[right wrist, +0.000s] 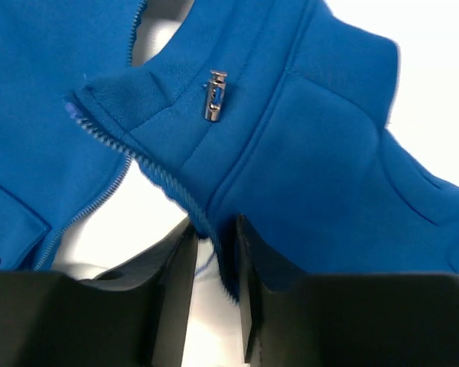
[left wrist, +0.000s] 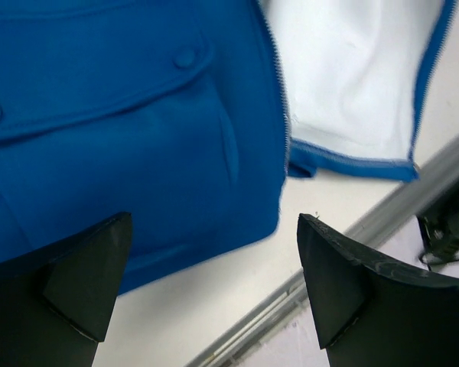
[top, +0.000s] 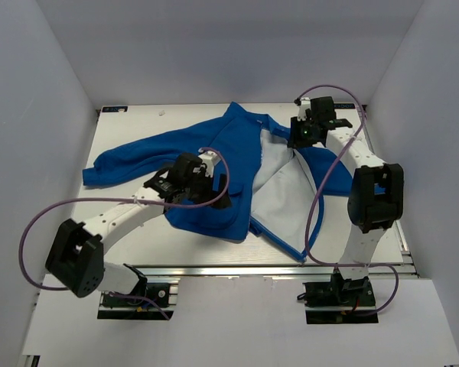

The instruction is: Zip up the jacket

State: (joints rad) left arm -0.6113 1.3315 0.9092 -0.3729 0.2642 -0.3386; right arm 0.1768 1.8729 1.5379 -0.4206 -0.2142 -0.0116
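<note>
The jacket (top: pixel 206 149) lies spread open on the counter (top: pixel 168 245), its pale lining showing. The left gripper (left wrist: pixel 213 229) hovers released above the blue front panel, near the hem and zipper edge. The right gripper (right wrist: pixel 212 245) is clenched on the jacket's toothed zipper edge just below the collar.

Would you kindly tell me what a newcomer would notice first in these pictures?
A royal-blue jacket lies unzipped on the table, pale lining showing. The right gripper pinches its zipper edge near the collar, far side; the left gripper hangs open over the near hem.
</note>
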